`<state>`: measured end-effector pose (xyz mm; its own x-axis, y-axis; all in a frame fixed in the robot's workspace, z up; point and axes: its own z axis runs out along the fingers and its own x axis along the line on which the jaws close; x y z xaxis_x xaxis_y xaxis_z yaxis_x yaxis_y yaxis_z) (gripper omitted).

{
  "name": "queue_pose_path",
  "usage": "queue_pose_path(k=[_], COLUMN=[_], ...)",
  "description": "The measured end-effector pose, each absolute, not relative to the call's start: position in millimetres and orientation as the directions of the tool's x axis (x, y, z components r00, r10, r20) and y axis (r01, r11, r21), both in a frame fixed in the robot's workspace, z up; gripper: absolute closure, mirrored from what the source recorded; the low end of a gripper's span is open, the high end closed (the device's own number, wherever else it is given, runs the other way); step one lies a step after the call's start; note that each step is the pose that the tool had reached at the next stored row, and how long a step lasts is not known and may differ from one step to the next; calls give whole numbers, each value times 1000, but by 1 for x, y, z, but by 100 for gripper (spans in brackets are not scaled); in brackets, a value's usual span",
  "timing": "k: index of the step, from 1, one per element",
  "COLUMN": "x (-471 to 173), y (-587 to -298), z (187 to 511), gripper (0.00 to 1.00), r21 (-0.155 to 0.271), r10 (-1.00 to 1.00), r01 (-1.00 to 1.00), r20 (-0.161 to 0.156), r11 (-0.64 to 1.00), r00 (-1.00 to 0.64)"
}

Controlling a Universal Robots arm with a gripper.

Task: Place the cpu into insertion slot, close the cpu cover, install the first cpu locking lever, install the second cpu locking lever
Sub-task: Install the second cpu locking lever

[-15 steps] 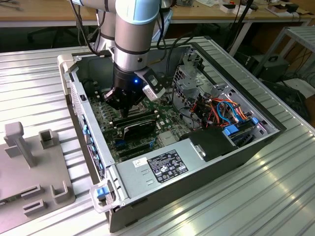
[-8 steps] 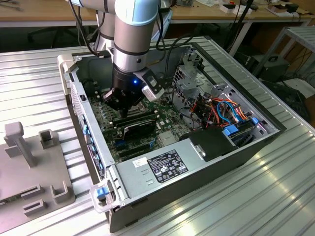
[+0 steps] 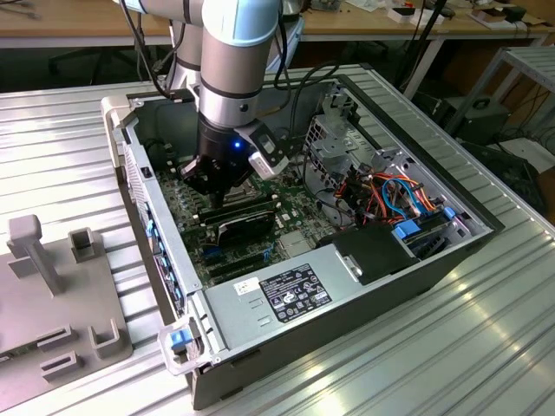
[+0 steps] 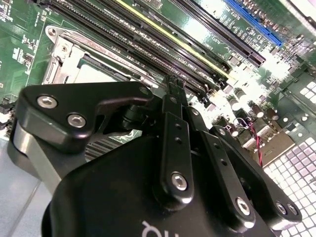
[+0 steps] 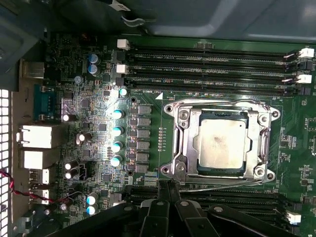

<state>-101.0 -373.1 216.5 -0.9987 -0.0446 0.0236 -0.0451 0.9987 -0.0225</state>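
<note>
The gripper [image 5: 166,190] sat lowest in the first wrist view, its black fingers [image 5: 171,193] pressed together into a narrow point with no gap visible between them and nothing caught there. In the second wrist view the same gripper [image 4: 176,85] rose from its black body as a closed wedge, its tip hanging just over the long black memory slots [image 4: 163,37].

Just past the fingertips in the first wrist view lay the insertion slot [image 5: 221,143], close beside the tip. The cpu [image 5: 220,143], a dull silver-grey square, lay flat inside it. The cpu cover [image 5: 186,143], a silvery frame with a large square hole, lay down flat around the chip, so the metal top showed through the opening. Thin wire locking levers [image 5: 217,104] ran along the two long sides of the cover; whether they were latched could not be told. In the second wrist view, part of the cpu cover [image 4: 61,59] and a corner of the cpu [image 4: 101,74] showed behind the gripper's linkage.

Beyond the socket, more memory slots [image 5: 207,69] ran in parallel rows across the green motherboard [image 5: 94,123], with a column of small capacitors [image 5: 117,131] to one side.

In the exterior view the arm [image 3: 230,78] reached straight down into the open computer case [image 3: 347,303], the gripper [image 3: 215,186] low over the board. The case rested on a ribbed metal table [image 3: 416,364], and a grey fixture plate [image 3: 61,286] lay at the exterior view's left.
</note>
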Motion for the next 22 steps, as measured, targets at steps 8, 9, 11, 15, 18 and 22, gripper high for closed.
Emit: queue_pose_path(k=[8, 9, 11, 15, 18, 22], x=[-101, -101, -101, -101, -101, -103], y=[-372, -372, -372, -371, -367, -367], z=[211, 210, 208, 207, 207, 206], gripper=[89, 89, 89, 89, 89, 89], r21=[-20, -20, -20, -19, -19, -19], r10=[-45, -45, -45, -45, -44, -38], r01=[-45, -45, -45, -45, -45, -39], r20=[23, 24, 23, 23, 23, 23], r11=[999, 999, 999, 999, 999, 999], r00=[-999, -999, -999, -999, -999, -999])
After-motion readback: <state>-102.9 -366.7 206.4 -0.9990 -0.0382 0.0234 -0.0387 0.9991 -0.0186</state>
